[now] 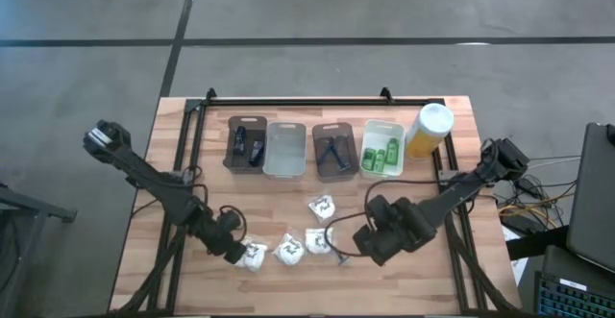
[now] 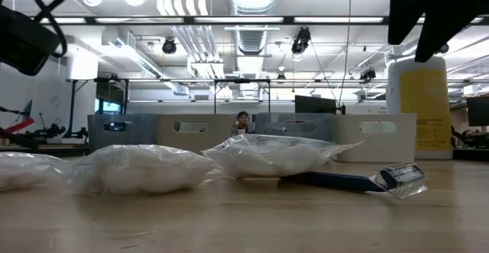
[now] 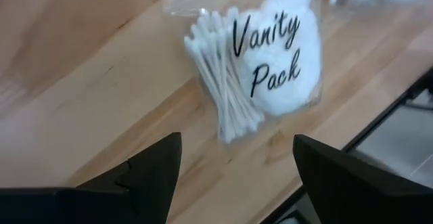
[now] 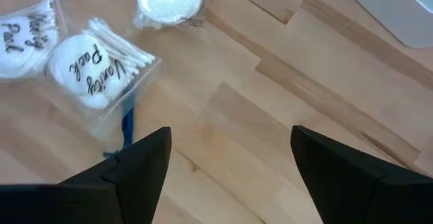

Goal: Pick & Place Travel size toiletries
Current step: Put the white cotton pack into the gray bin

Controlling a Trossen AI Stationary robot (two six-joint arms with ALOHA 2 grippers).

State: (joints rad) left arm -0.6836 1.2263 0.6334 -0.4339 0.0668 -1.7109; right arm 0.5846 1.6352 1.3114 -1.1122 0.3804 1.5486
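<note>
Both arms hover low with fingers spread wide and empty, the left gripper lined up on the nearest Vanity Pack packet and the right gripper beside another packet, four lying loose before the trays.

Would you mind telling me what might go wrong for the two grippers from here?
The left gripper is open above a vanity pack lying near the table edge; a nudge might push it off. The crinkly bag could slip between the fingers. The right gripper, also open, might drag the blue stick tucked under another pack.
</note>
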